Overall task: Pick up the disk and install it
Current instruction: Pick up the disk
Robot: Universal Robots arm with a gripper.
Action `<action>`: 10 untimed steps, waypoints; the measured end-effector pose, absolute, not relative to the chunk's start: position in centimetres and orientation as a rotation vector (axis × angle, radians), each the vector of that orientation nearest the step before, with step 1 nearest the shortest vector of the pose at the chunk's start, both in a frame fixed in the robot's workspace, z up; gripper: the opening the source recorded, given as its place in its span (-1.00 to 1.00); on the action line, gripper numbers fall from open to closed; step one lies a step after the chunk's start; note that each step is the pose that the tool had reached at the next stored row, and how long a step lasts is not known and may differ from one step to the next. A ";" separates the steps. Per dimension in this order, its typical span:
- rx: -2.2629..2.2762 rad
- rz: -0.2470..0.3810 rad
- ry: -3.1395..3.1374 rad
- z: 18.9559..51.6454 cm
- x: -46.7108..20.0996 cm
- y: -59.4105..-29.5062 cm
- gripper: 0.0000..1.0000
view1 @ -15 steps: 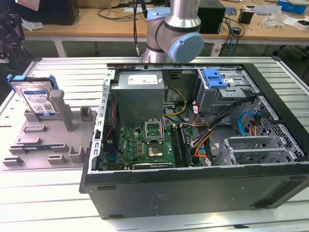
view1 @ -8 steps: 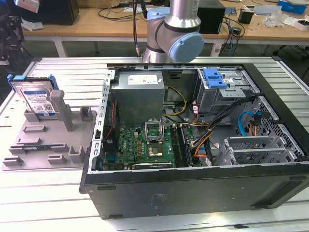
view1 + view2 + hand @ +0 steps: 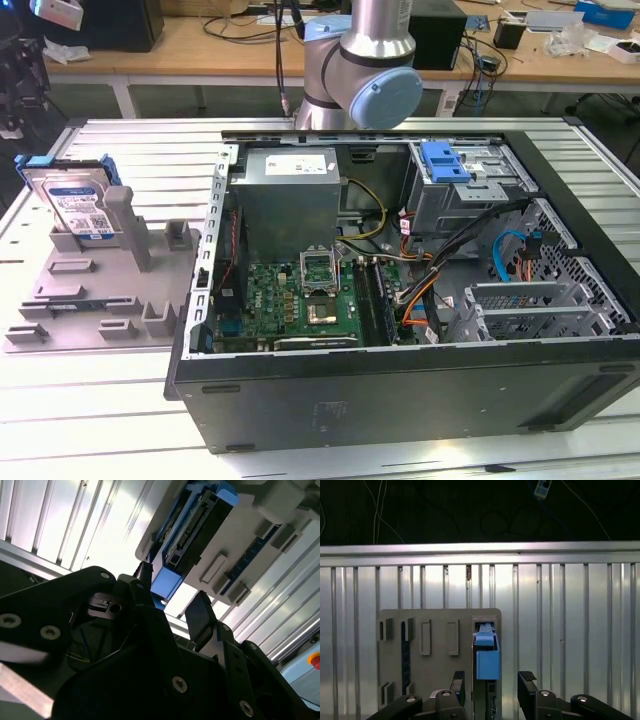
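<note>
Jaws part open, nothing in them: in the first wrist view the gripper (image 3: 492,682) hangs short of the disk (image 3: 487,660), which stands on edge in the grey holder (image 3: 438,630), thin blue edge centred on the gap, flat faces toward each finger, untouched.

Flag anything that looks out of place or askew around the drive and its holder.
Nothing stands out. The disk sits propped on edge in its grey holder at the exterior view's left. In the first wrist view the open gripper lines up over the disk's blue frame.
</note>
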State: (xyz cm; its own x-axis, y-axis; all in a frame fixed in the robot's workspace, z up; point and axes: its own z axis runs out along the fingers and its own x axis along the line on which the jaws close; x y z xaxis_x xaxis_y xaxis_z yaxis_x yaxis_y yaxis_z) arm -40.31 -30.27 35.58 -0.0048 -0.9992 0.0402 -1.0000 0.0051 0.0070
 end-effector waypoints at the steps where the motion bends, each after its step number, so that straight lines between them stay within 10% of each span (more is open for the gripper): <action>1: 2.193 0.036 -2.202 35.5 -40.3 -30.3 0.08; 10: 2.206 0.036 -2.189 35.0 -40.3 -30.5 0.08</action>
